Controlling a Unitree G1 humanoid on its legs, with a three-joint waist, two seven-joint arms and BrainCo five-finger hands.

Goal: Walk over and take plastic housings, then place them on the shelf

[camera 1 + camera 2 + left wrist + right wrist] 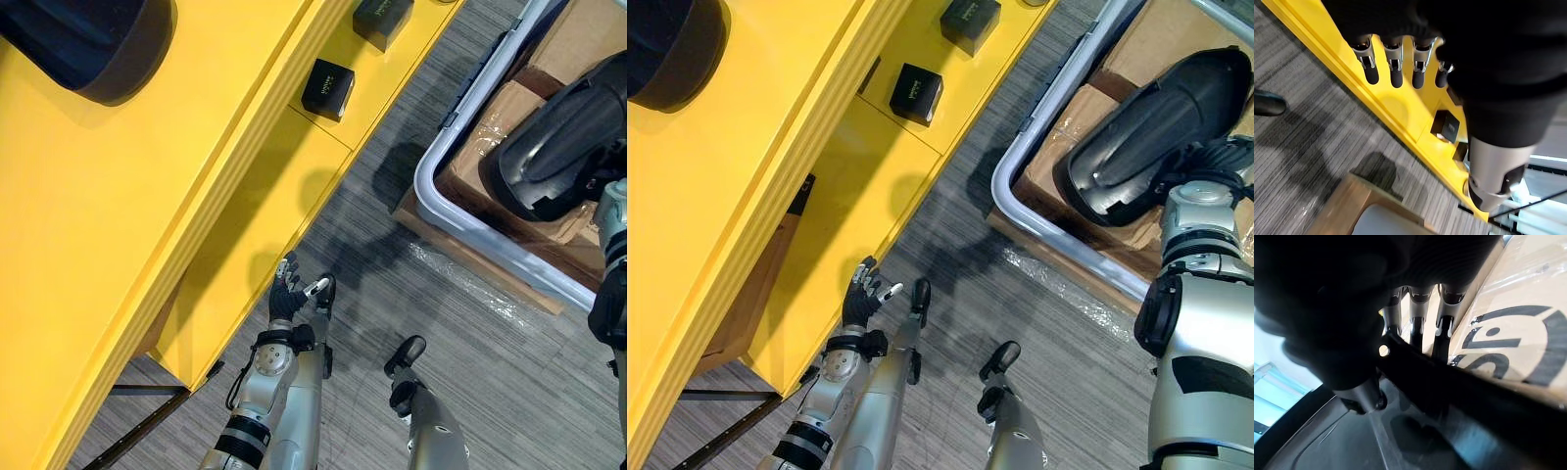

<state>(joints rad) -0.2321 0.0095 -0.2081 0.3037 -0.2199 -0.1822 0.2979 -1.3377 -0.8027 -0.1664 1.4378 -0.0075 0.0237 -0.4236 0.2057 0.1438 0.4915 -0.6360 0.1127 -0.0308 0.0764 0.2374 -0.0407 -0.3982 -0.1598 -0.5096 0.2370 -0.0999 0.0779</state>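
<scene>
Far left: yellow shelf [118,196], top level carrying a dark rounded shape [88,44], possibly a housing already set down; cannot confirm. Lower level holds two small black boxes [328,88].

Near, just beside the lower shelf edge: left hand [287,297] hangs over the grey floor [470,362], fingers [1396,68] straight and apart, holding nothing.

Right: grey-rimmed bin [1068,250] packed with cardboard boxes [1176,39]. The black plastic housing [1156,127] lies over the boxes, hollow side towards the camera. Right hand [1212,157] is at its right end. In the wrist view the fingers [1418,328] hook over the housing's rim with the thumb on the other face, so the hand is closing to grip the housing by its edge.

Handling, judged:
- moulded shell, stiff, probably light for its bulk
- glossy skin, likely slippery on broad faces
- rim is the sensible hold, as it gives the fingers a lip
- long shape held at one end may swing or twist in the carry to the shelf
- keep the grip firm and the open side level
</scene>
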